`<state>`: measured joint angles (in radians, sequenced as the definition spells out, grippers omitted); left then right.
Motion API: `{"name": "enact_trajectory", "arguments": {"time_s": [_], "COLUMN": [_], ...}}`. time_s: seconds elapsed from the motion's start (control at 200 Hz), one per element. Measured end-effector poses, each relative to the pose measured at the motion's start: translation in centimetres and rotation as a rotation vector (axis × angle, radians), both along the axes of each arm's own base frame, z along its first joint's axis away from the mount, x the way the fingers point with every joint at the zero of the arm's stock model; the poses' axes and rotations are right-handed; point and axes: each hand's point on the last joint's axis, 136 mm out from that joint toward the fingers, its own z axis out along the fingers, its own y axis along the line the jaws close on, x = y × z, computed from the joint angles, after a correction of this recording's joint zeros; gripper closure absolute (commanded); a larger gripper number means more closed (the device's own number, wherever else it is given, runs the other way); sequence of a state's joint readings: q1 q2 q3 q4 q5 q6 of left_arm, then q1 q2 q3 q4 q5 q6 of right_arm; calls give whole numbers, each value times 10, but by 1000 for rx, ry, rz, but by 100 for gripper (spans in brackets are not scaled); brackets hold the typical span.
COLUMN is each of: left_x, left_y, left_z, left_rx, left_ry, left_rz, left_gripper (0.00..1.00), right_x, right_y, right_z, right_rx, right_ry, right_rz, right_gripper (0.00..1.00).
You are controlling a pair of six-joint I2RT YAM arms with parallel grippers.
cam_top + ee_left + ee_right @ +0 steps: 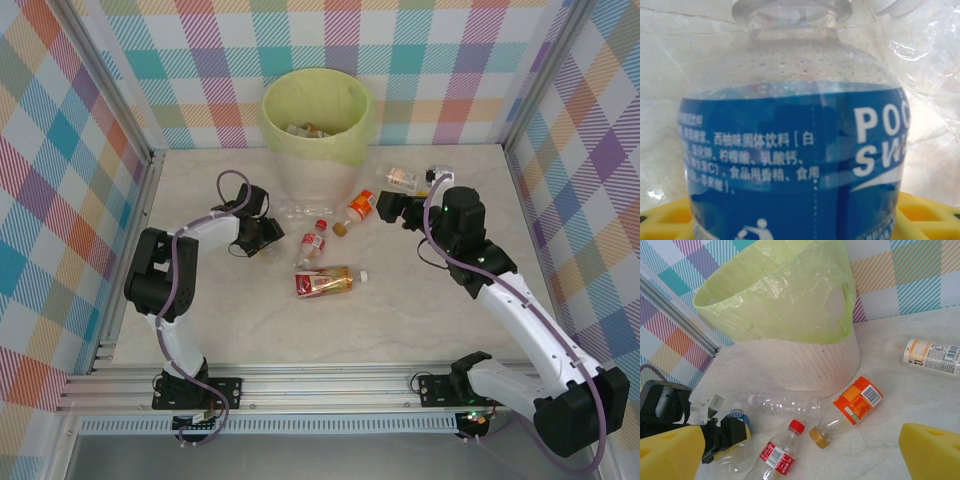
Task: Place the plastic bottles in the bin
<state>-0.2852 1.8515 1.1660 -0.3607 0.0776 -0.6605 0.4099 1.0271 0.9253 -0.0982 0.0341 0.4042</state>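
**Already on one bottle at left, wide open at right**

Left gripper: closed, by the look of it, on the clear plastic bottle with the blue label, with yellow foam pads visible on either side of its body. Down low on the pale marbled table, near the foot of the large round cream bin lined with a yellow-green bag, on its left. Probably placed so for a short lift and swing over the rim.

Right gripper: spread wide, holding nothing. Hovers facing the loose bottles in front of the bin, likely to pick a next target.

- Closest to it: the orange-labelled clear bottle and the red-capped clear bottle, both on their sides.
- Just beside those: a crushed unlabelled clear bottle against the bin's base.
- Off to the right, well apart: a white-labelled clear bottle.
- Nearer the arm bases: a flattened bottle with a red and yellow label.

Several bottles inside the bin. Judged partway through.
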Motion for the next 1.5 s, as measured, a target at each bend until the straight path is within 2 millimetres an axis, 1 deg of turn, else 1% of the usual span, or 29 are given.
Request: {"name": "enact_trajectory", "arguments": {"time_s": [0.12, 0.23, 0.395, 0.555, 0.68, 0.81, 0.915, 1.02, 1.1, 1.16, 1.215, 1.285, 1.385, 1.45, 1.5], "left_x": [-3, -1, 5, 9, 11, 10, 10, 14, 20, 27, 38, 52, 61, 63, 64], "left_y": [1, -2, -11, -18, -22, -29, -27, -23, -23, -29, -37, -48, -59, -62, -61], "left_z": [8, 23, 53, 89, 126, 165, 194, 221, 240, 256, 275, 305, 342, 358, 365], "left_rx": [-2, -24, -82, -131, -151, -172, -185, -202, -246, -299, -340, -379, -413, -419, -419], "left_ry": [-32, -85, -203, -339, -463, -594, -703, -800, -855, -884, -917, -974, -1059, -1096, -1112], "left_rz": [-20, -35, -66, -89, -111, -134, -119, -82, -45, -34, -41, -50, -59, -44, -26], "left_gripper": [48, 50, 53, 54, 54, 54, 55, 54, 54, 54, 54, 55, 55, 55, 55], "right_x": [-1, -1, -1, -2, -2, -3, -3, -3, -3, -3, -3, -3, -5, -6, -6], "right_y": [1, 1, 1, 2, 3, 3, 2, 2, 3, 3, 5, 8, 12, 13, 13], "right_z": [0, 0, 0, 0, 0, -7, -9, -10, -10, -9, -7, -4, -1, -1, -2], "right_rx": [1, 1, 2, 4, 5, 0, -1, -2, -1, 2, 8, 20, 34, 37, 38], "right_ry": [1, 1, 1, 1, 1, 12, 16, 17, 17, 14, 6, -3, -8, -5, -4], "right_rz": [5, 5, 9, 17, 19, 19, 19, 19, 19, 24, 33, 48, 69, 77, 79], "right_gripper": [0, 0, 0, 0, 0, 0, 0, 0, 0, 0, 0, 0, 0, 0, 0]}}
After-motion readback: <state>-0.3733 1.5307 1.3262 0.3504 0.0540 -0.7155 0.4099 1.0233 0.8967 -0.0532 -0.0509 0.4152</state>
